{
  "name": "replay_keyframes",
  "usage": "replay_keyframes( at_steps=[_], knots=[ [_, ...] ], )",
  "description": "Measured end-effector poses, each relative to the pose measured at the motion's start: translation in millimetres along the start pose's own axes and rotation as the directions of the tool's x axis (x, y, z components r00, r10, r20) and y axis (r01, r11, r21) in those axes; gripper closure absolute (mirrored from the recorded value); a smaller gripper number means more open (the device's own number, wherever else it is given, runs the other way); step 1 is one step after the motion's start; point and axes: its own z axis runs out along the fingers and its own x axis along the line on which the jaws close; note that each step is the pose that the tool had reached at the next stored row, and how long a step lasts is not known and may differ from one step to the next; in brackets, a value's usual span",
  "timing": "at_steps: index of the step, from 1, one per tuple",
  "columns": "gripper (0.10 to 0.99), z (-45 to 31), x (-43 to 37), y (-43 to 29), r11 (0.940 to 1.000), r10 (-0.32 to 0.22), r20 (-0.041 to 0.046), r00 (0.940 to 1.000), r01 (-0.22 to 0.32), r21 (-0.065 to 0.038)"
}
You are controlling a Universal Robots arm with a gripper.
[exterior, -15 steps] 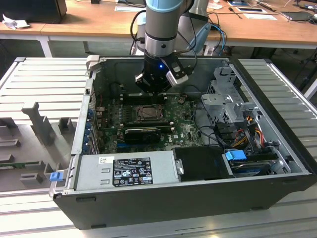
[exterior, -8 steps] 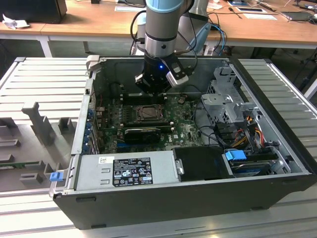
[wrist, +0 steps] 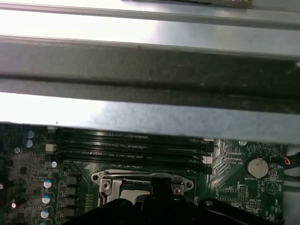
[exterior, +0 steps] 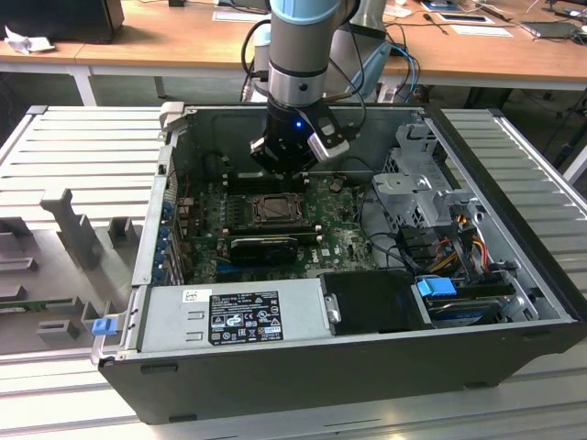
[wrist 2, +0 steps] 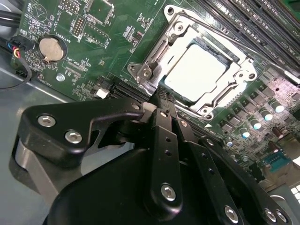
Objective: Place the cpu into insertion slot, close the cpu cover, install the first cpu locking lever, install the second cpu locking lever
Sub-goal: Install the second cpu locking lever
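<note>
From my station I see the black two-fingered gripper with its jaws pressed together, the slim fingertips meeting in a single point and pinching nothing that I can make out. That point hangs just beside the near edge of the thin silvery metal cpu cover, a frame plate with a large square cut-out that lies flat over the square insertion slot. Through the cut-out shows the small flat square cpu with its dull silver-grey top, seated in the slot; whether the tips actually touch the frame I cannot tell from this angle. In the first wrist view the cover's rim sits just beyond the dark gripper body, with long black memory slots beside it and a round silver coin battery farther off. In the exterior view the gripper hovers over the socket on the green motherboard inside the open grey computer case.
</note>
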Motion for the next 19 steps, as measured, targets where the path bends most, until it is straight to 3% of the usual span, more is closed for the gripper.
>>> replay_keyframes(
  at_steps=[19],
  knots=[
    [0.980,-0.3,0.3,-3.9,1.0000,0.000,0.0000,1.0000,0.000,0.000]
  ],
)
